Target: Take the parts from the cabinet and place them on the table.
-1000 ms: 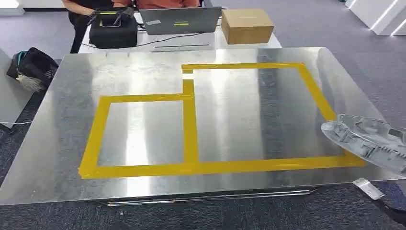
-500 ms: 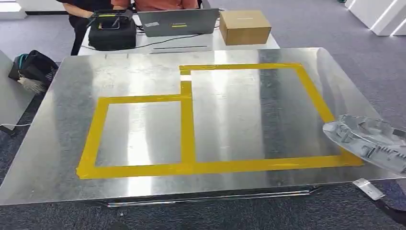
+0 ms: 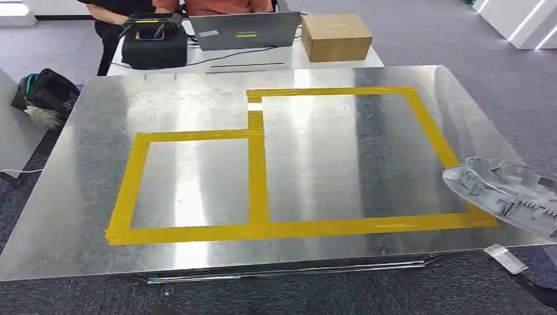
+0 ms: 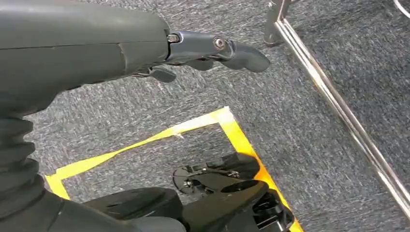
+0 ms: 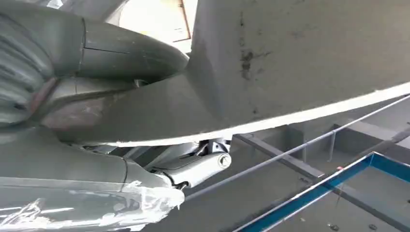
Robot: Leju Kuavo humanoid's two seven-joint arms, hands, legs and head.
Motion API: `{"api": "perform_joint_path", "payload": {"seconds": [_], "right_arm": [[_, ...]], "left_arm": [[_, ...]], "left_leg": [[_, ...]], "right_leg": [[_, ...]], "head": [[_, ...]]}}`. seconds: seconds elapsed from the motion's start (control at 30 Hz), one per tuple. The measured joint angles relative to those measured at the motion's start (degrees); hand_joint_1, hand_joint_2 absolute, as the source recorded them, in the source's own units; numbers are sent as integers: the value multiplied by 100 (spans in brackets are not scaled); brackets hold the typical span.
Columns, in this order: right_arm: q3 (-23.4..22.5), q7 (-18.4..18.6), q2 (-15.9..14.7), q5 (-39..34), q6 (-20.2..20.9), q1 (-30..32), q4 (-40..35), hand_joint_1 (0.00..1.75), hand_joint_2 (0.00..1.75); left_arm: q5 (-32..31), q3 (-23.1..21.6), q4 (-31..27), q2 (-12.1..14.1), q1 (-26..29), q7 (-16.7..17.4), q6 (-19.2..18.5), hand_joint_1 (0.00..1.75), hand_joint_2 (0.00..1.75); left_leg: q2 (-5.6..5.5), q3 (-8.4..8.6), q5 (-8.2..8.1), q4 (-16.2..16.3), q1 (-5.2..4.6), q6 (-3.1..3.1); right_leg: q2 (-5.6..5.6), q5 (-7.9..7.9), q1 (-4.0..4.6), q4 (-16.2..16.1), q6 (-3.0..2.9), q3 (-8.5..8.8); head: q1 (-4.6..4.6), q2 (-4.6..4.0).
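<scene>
A pale grey moulded plastic part [image 3: 506, 193] hangs over the front right corner of the shiny metal table [image 3: 85, 216], above the yellow tape outline [image 3: 259, 177] that marks a small and a large rectangle. In the right wrist view my right hand [image 5: 96, 145] grips this part [image 5: 300, 63], its thumb on one face and its fingers [image 5: 193, 169] under the edge. My left hand [image 4: 145, 48] hangs beside my body over grey carpet, fingers stretched out and holding nothing.
Behind the table stands a white desk with a laptop [image 3: 246, 29], a cardboard box [image 3: 336, 36] and a black case [image 3: 154, 42]; a person [image 3: 217, 5] sits there. A black bag [image 3: 43, 92] lies at the left. Yellow floor tape [image 4: 232, 130] and a metal rail [image 4: 333, 101] are near my left hand.
The head view shifted slightly a second ago and has since held still. The grey part stays over the table's front right corner, barely moved.
</scene>
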Motion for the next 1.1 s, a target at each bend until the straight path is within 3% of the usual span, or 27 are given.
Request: {"api": "perform_joint_path", "payload": {"seconds": [0.5, 0.63, 0.73, 0.87, 0.97, 1.1], "right_arm": [[0, -8, 0, 0, 6, 0, 0, 175, 175], [289, -316, -11, 377, 304, -307, 276, 175, 175], [1101, 263, -199, 590, 284, -822, 1017, 175, 175], [2165, 1326, -640, 612, 343, -1332, 1488, 175, 175], [2790, 1670, -915, 616, 424, -1534, 1626, 175, 175], [3241, 1795, -1117, 619, 446, -1682, 1757, 175, 175]], "left_arm": [[0, 0, 0, 0, 0, 0, 0, 0, 175], [39, 15, 0, 4, -8, 72, -54, 0, 175], [39, 39, 0, 9, -125, 114, -109, 0, 175], [39, 55, 0, 24, -149, 122, -120, 0, 175], [37, 61, 0, 28, -146, 122, -122, 0, 175], [35, 61, 0, 30, -147, 125, -122, 0, 175]], "left_leg": [[0, 0, 0, 0, 0, 0], [20, 4, 6, -10, 9, -8], [43, 22, 16, -10, 8, -2], [18, 23, 25, -10, 11, -2], [9, 23, 27, -10, 10, -3], [7, 19, 25, -10, 9, -3]], "right_leg": [[0, 0, 0, 0, 0, 2], [36, 15, 15, 6, -3, 66], [41, 22, 14, 5, -7, 3], [13, 20, 15, 5, -7, 13], [7, 20, 15, 7, -7, 17], [7, 20, 14, 7, -6, 22]], "head": [[-2, 0], [2, 0], [2, 0], [0, 0], [-2, 0], [0, 0]]}}
